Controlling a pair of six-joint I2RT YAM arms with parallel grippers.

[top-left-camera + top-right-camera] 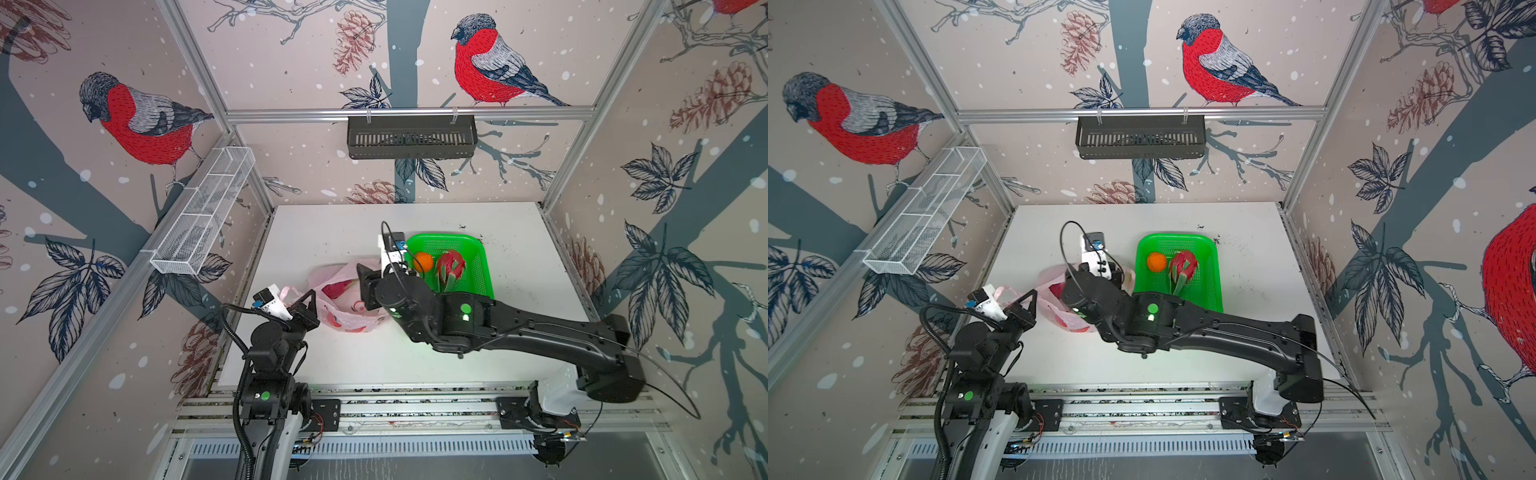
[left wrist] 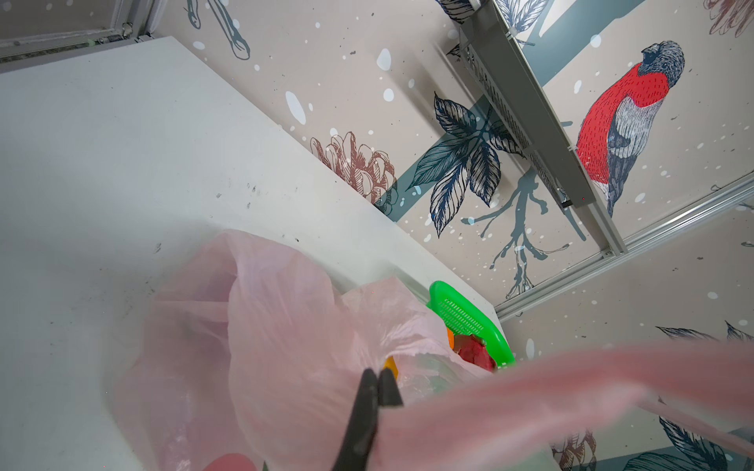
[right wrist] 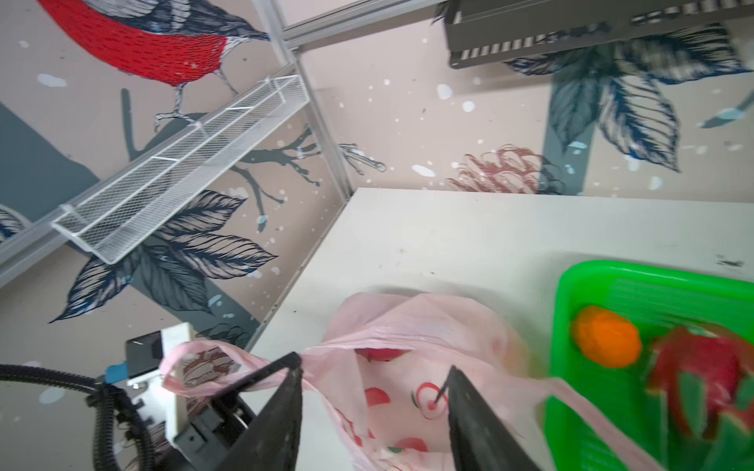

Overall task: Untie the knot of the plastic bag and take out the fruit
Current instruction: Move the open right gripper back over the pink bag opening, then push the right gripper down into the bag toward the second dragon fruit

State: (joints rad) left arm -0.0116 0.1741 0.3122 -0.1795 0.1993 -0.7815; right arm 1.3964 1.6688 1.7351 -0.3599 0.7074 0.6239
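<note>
The plastic bag is pale pink with red prints and lies on the white table left of the basket, its mouth open. The knot is out of view. My left gripper is shut on the bag's thin film near a loop handle and holds it up, as both top views show. My right gripper hangs open over the bag's mouth, jaws wide apart and nothing between them. Something red shows inside the bag. An orange ball and a dragon fruit lie in the green basket.
The right arm stretches across the table's front right to the bag. A white wire shelf hangs on the left wall and a black rack on the back wall. Dark specks lie beside the basket.
</note>
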